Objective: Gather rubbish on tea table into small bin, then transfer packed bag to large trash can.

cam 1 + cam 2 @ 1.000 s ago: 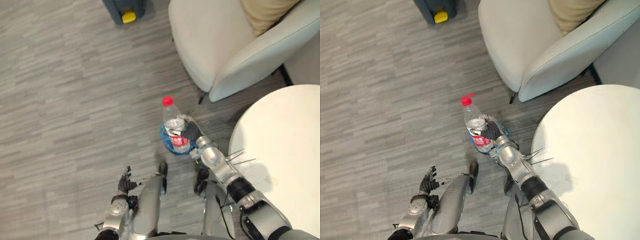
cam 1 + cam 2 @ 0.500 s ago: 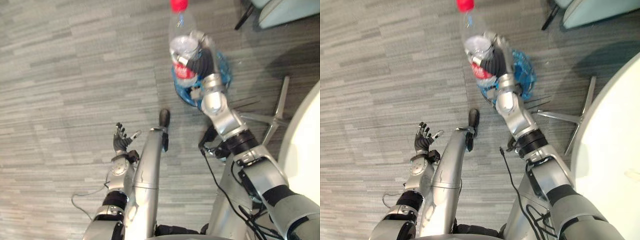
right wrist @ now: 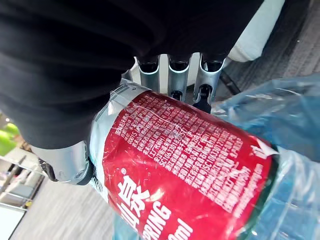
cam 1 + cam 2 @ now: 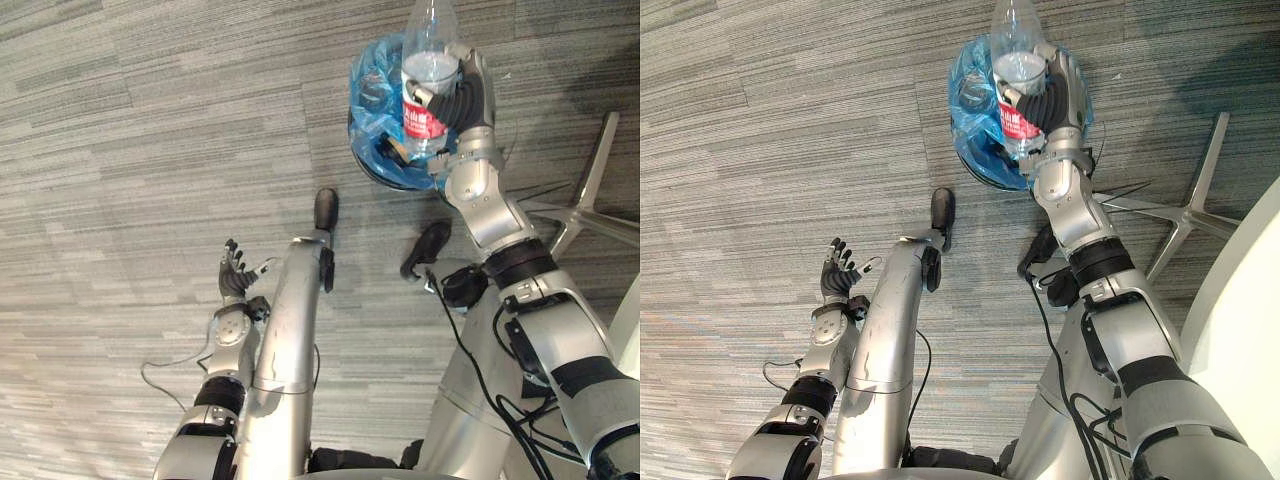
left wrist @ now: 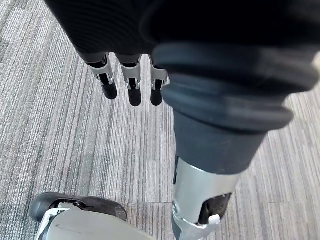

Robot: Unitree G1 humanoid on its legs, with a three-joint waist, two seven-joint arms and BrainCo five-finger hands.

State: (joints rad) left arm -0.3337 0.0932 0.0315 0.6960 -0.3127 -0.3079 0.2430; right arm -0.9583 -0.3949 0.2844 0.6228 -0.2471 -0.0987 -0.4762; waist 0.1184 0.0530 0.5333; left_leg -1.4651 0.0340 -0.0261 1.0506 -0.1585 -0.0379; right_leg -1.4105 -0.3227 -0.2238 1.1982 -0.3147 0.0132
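A clear plastic bottle [image 4: 428, 70] with a red label [image 3: 200, 165] is held upright in my right hand [image 4: 462, 98], whose fingers curl round it. The bottle hangs over a small dark bin [image 4: 385, 170] lined with a blue plastic bag [image 4: 975, 80] on the grey carpet. The bottle's top runs past the upper edge of both eye views. My left hand [image 4: 233, 282] hangs low at the left over the carpet, its fingers [image 5: 131, 90] straight and holding nothing.
A metal star-shaped base leg [image 4: 1195, 195] lies on the carpet right of the bin. The curved edge of the white table [image 4: 1250, 300] shows at the far right. Grey carpet [image 4: 130, 130] spreads to the left.
The camera has tipped further down, so the whole scene has slid up the picture. My right hand still grips the bottle over the bin. The left hand stays idle.
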